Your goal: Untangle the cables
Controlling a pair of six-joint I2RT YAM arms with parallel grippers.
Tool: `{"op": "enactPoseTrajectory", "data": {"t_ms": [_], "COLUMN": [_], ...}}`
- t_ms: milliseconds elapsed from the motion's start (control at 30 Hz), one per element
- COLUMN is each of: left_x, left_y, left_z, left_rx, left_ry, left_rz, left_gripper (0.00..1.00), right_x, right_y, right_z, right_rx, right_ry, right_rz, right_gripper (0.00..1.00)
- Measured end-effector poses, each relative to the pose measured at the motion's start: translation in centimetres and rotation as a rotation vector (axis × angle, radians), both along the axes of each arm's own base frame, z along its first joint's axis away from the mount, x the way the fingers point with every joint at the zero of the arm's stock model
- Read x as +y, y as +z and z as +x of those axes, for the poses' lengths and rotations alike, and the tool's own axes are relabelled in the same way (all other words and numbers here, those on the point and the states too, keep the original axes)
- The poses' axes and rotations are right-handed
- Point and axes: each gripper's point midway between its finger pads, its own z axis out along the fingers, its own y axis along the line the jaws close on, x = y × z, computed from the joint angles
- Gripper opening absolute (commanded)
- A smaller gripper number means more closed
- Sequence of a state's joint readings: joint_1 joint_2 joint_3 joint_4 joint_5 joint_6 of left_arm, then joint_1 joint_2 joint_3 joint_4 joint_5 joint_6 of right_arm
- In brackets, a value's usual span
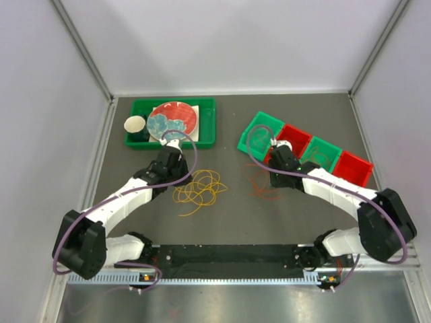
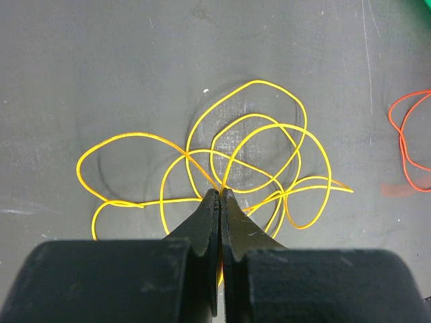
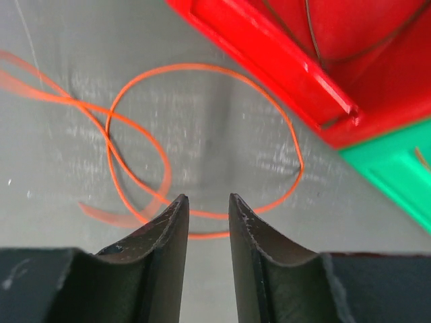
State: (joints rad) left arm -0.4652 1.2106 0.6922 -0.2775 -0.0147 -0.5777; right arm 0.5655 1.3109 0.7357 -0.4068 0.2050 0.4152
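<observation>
Cables (image 1: 200, 187) flat, long axis left-right (yellow)

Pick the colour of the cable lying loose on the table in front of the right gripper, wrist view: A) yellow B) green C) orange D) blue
C: the orange cable lies looped on the table just beyond the right gripper, whose jaws stand apart with nothing clamped between them.
</observation>
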Motion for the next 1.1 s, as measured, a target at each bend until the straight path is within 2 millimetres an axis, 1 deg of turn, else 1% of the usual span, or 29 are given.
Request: {"op": "enactPoseTrajectory", "data": {"t_ms": [100, 200, 233, 267, 300, 400, 467, 533, 600, 633, 667, 700, 733, 800, 867, 967, 1000, 1033, 1067, 1100], "left_x": [0.0, 0.0, 0.0, 0.0, 0.0, 0.0, 0.0, 0.0, 0.1, 0.1, 0.1, 0.1, 0.1, 0.0, 0.0, -0.4, -0.5, -0.8, -0.9, -1.2], "left_y": [0.0, 0.0, 0.0, 0.0, 0.0, 0.0, 0.0, -0.1, -0.3, -0.4, -0.5, -0.6, -0.6, -0.6, -0.8, -1.3, -1.6, -2.0, -2.3, -2.9], "left_z": [0.0, 0.0, 0.0, 0.0, 0.0, 0.0, 0.0, 0.0, 0.0, 0.0, 0.0, 0.0, 0.1, 0.2, 0.2, 0.3, 0.3, 0.3, 0.3, 0.1], "left_rx": [0.000, 0.000, 0.000, 0.000, 0.000, -0.001, 0.000, 0.002, 0.008, 0.011, 0.014, 0.015, 0.015, 0.014, 0.018, 0.032, 0.039, 0.051, 0.062, 0.083], "left_ry": [0.000, 0.000, 0.000, 0.000, 0.000, 0.000, 0.001, 0.000, 0.002, 0.002, 0.002, 0.003, 0.003, 0.002, 0.001, -0.012, -0.018, -0.027, -0.033, -0.044], "left_rz": [0.000, 0.000, 0.001, 0.000, 0.001, 0.001, 0.001, 0.002, 0.005, 0.006, 0.008, 0.008, 0.008, 0.008, 0.008, 0.000, -0.002, -0.005, -0.008, -0.013], "left_gripper": [0.00, 0.00, 0.00, 0.00, 0.00, 0.00, 0.00, 0.00, 0.00, 0.00, 0.00, 0.00, 0.00, 0.00, 0.00, 0.00, 0.02, 0.07, 0.14, 0.22], "right_x": [0.4, 1.1, 1.2, 1.2, 1.0, 0.6, 0.7, 1.1, 1.3, 1.2, 1.0, 0.6, 0.0, -1.0, -1.5, -1.0, -0.7, -0.4, -0.2, 0.3], "right_y": [-0.1, 0.3, 0.5, 0.6, 0.8, 1.5, 2.3, 3.1, 3.5, 3.5, 3.3, 2.9, 2.3, 1.0, -0.3, -1.4, -1.9, -2.4, -2.7, -2.6], "right_z": [1.0, 2.2, 2.5, 2.7, 2.8, 2.8, 2.4, 2.1, 1.8, 1.6, 1.2, 0.6, -0.2, -1.6, -2.4, -2.1, -2.0, -1.9, -1.7, -1.2], "right_rx": [-0.009, -0.032, -0.041, -0.047, -0.055, -0.081, -0.100, -0.111, -0.124, -0.126, -0.134, -0.138, -0.137, -0.125, -0.101, -0.071, -0.055, -0.037, -0.028, -0.030], "right_ry": [0.013, 0.030, 0.032, 0.029, 0.021, -0.002, -0.011, -0.027, -0.079, -0.107, -0.145, -0.186, -0.227, -0.287, -0.330, -0.370, -0.378, -0.384, -0.391, -0.401], "right_rz": [-0.042, -0.089, -0.098, -0.104, -0.112, -0.107, -0.066, -0.015, 0.047, 0.069, 0.096, 0.123, 0.147, 0.168, 0.173, 0.191, 0.193, 0.195, 0.196, 0.206], "right_gripper": [0.31, 0.32, 0.35, 0.42, 0.44, 0.50, 0.54, 0.55, 0.57, 0.61, 0.83, 0.93, 0.99, 0.99, 0.99, 0.99, 0.99, 0.98, 0.98, 0.97]}}
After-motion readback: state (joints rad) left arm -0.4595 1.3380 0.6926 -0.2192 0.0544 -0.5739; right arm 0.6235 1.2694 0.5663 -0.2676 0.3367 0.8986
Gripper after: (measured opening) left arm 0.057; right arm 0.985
